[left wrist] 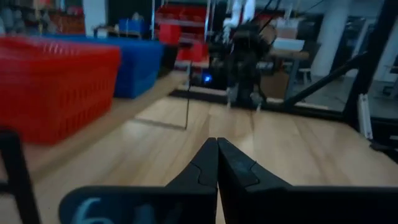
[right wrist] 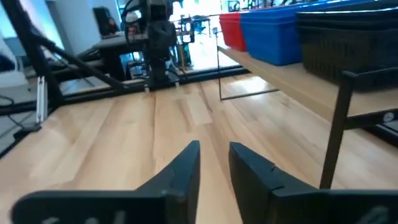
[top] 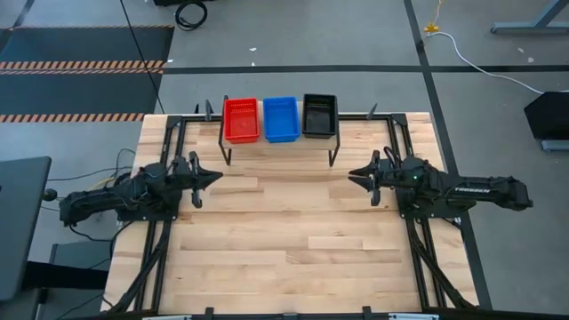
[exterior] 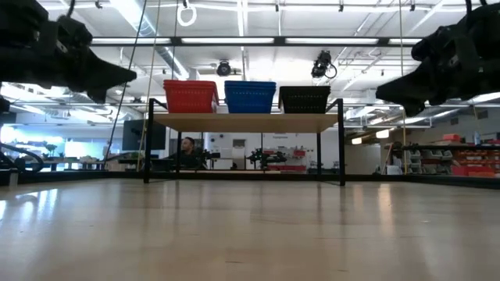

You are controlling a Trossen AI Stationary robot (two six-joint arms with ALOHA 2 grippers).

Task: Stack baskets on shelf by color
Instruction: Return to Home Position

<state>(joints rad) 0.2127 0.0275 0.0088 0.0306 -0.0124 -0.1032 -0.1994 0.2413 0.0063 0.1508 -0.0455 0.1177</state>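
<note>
A red basket (top: pixel 242 119), a blue basket (top: pixel 281 117) and a black basket (top: pixel 319 114) stand side by side with their bottoms on the shelf (exterior: pixel 242 122) at the table's far edge. Whether each is a single basket or a nested stack I cannot tell. My left gripper (top: pixel 216 178) hangs above the table's left side, shut and empty, pointing level toward the right. My right gripper (top: pixel 353 175) hangs above the right side, pointing level toward the left; a narrow gap shows between its fingers (right wrist: pixel 214 163) and nothing is in it.
Black frame rails (top: pixel 160 258) run along the table's left and right sides under the arms. The shelf's thin black legs (right wrist: pixel 333 134) stand near the far edge. Bare wooden tabletop (top: pixel 284 240) lies between the grippers and the near edge. A person sits in the room beyond (exterior: pixel 187 147).
</note>
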